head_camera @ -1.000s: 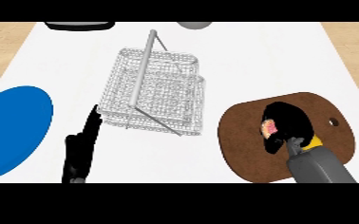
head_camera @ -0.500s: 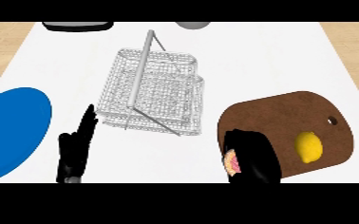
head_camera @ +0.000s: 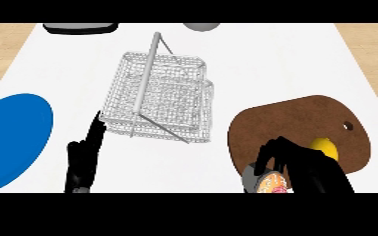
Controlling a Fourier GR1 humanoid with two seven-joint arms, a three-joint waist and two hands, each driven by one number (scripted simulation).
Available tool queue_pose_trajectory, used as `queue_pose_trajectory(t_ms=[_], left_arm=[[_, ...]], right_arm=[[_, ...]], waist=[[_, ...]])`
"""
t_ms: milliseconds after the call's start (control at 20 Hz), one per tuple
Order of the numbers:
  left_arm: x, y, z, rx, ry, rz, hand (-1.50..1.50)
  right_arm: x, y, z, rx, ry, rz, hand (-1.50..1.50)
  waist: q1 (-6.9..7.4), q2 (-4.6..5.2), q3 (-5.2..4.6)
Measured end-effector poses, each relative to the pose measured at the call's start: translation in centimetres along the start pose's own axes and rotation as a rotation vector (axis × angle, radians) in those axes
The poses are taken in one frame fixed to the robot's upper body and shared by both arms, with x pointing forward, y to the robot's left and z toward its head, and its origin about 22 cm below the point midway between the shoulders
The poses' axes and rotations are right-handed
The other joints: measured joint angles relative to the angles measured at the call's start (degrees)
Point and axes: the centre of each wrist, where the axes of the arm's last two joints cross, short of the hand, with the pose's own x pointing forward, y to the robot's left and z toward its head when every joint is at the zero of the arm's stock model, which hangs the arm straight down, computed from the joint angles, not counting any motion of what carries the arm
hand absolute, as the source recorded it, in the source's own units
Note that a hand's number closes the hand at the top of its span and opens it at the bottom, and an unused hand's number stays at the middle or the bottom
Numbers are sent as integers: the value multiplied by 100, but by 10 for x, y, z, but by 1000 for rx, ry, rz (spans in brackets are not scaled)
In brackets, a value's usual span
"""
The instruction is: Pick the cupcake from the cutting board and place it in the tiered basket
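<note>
- The white counter (head_camera: 295,60) spreads under everything, with wooden floor showing at its far corners.
- The tiered basket (head_camera: 162,97), a wire frame with a grey handle bar running across its top, stands near the counter's middle and serves as the landmark here.
- The blue plate (head_camera: 22,130) lies to the left of the basket, well apart from it, cut off by the view's left edge.
- The brown cutting board (head_camera: 295,125) lies to the right of the basket and nearer the robot, close to the basket's near right corner but not touching it; a small hole sits near its right edge.
- The right hand (head_camera: 303,165) is to the right of the basket and nearer than it, over the board's near edge, its fingers curled round the cupcake.
- The left hand (head_camera: 83,160) rests to the near left of the basket, fingers straight and pointing up toward the basket's near left corner.
- A dark tray-like object (head_camera: 80,28) sits beyond the basket, to its far left.
- A grey round object (head_camera: 201,26) sits beyond the basket, slightly right.
- The cupcake (head_camera: 272,182), pale with pink on top in a grey wrapper, is in the right hand's grasp at the board's near edge, well clear of the basket.
- A yellow object (head_camera: 326,148) lies on the board just right of the right hand's fingers.
</note>
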Motion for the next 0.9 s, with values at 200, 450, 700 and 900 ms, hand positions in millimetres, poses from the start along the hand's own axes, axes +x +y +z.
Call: queue_pose_trajectory(t_ms=[200,450,700,900], left_arm=[[-2,2,1,-9,-10,-2,0],[-3,1,1,-16,-13,-5,0],[-3,-1,3,-9,-17,-10,0],[-2,6,-3,-14,-15,-11,0]], right_arm=[[17,-19,-6,-59,-47,51,150],[45,-41,-14,-142,-119,62,150],[78,-62,-24,-214,-191,1,150],[93,-71,-36,-214,-204,-19,150]], waist=[[38,4,-2],[60,4,0],[97,9,-3],[101,15,0]])
